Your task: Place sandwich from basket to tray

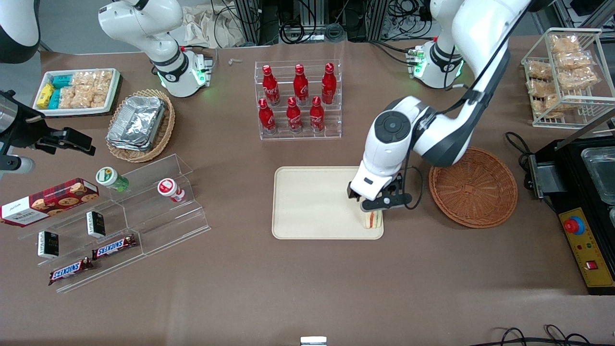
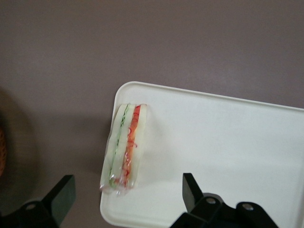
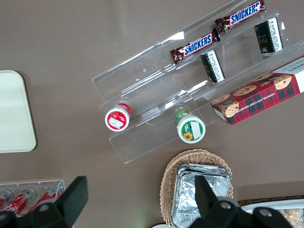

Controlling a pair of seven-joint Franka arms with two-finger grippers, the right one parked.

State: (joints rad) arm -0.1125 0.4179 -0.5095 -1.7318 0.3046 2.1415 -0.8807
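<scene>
Brown tabletop [image 1: 307,288] from the front: basket [image 1: 473,187] bare, sandwich [image 1: 373,219] standing on the tray [image 1: 312,202] at the corner nearest the basket, gripper [image 1: 379,205] poised directly above it. From the left wrist: gripper [image 2: 128,202] spread wide and released, fingers [image 2: 192,192] clear either side of the sandwich [image 2: 124,148] resting at the rim of the tray [image 2: 223,152]. Placement apparently done, only withdrawal left.

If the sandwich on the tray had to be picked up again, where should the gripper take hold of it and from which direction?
Best guess: come straight down from above and close on the two flat bread faces of the sandwich. It stands on edge at the tray's corner, filling stripes facing up, so those broad faces are the parallel sides. The gripper hangs open right above it, fingers straddling it; squeeze gently, as it looks soft.
</scene>
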